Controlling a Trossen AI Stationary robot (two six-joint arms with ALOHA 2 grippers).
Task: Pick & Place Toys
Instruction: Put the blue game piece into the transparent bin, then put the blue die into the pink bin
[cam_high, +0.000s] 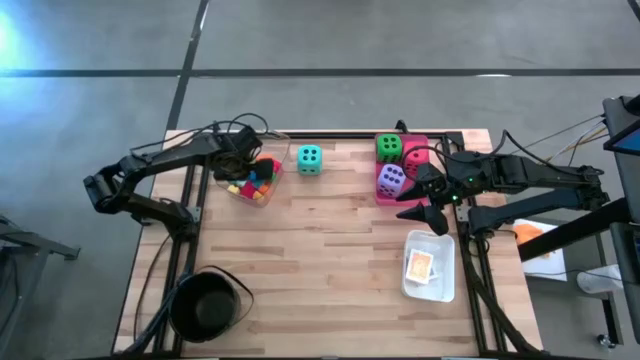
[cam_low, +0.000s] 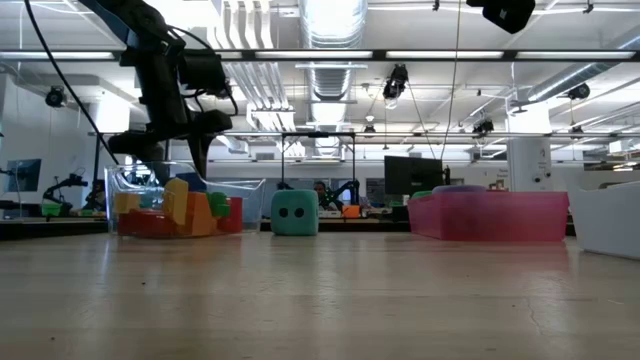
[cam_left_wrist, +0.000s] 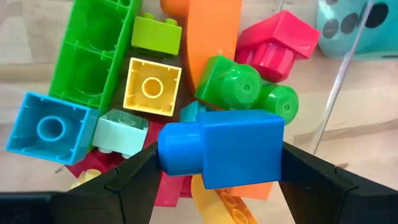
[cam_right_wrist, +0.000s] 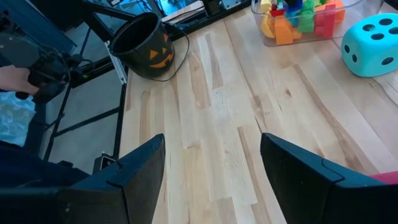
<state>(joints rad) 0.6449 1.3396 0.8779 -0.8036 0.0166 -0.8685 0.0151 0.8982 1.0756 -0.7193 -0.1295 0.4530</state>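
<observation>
I've got the left gripper (cam_left_wrist: 214, 177) over the clear tray (cam_high: 262, 196), clamped on a blue block (cam_left_wrist: 224, 148); rest of the blocks (cam_high: 252, 180) sit piled just below. Risk: the grip is on smooth sides w/ the block sticking out, so it could twist or slip on a fast lift and drop back or bounce onto the table (cam_high: 320, 260). It might also snag the tray wall. Right gripper (cam_right_wrist: 211, 168) hangs wide, nothing in it, beside the pink tray (cam_high: 382, 196) w/ green die (cam_high: 389, 148) and purple die (cam_high: 391, 179) inside. Teal die (cam_high: 309, 159) sits loose nearby.
</observation>
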